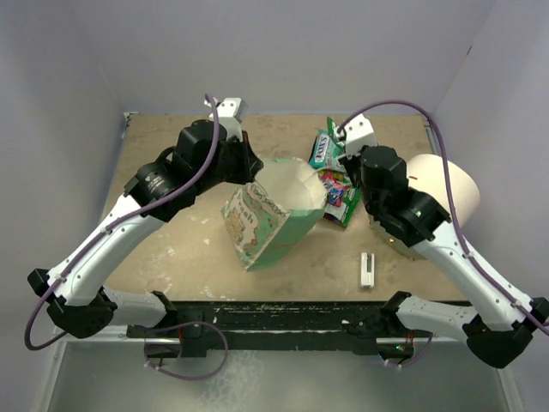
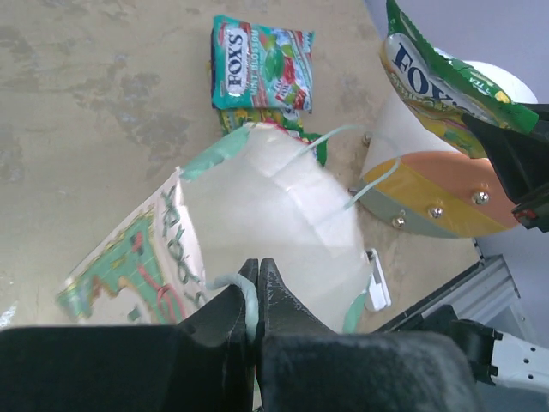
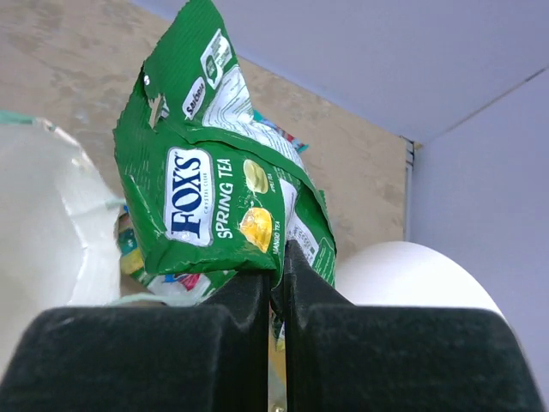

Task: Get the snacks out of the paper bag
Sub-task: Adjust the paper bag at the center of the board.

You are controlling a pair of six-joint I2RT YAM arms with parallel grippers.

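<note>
The mint-green paper bag [image 1: 274, 215] is held up tilted above the table with its white mouth open; it also shows in the left wrist view [image 2: 266, 215]. My left gripper [image 2: 257, 268] is shut on the bag's near rim, and it shows in the top view [image 1: 255, 176]. My right gripper [image 3: 281, 255] is shut on the lower edge of a green Fox's Spring Tea snack packet [image 3: 214, 197], held up just right of the bag mouth [image 1: 328, 133]. A teal packet [image 2: 262, 64] and other packets [image 1: 340, 196] lie on the table beside the bag.
A big cream cylinder with an orange end [image 1: 442, 184] lies at the right, close behind my right arm, and shows in the left wrist view [image 2: 429, 193]. A small white stick [image 1: 367, 269] lies near the front edge. Walls close in the table.
</note>
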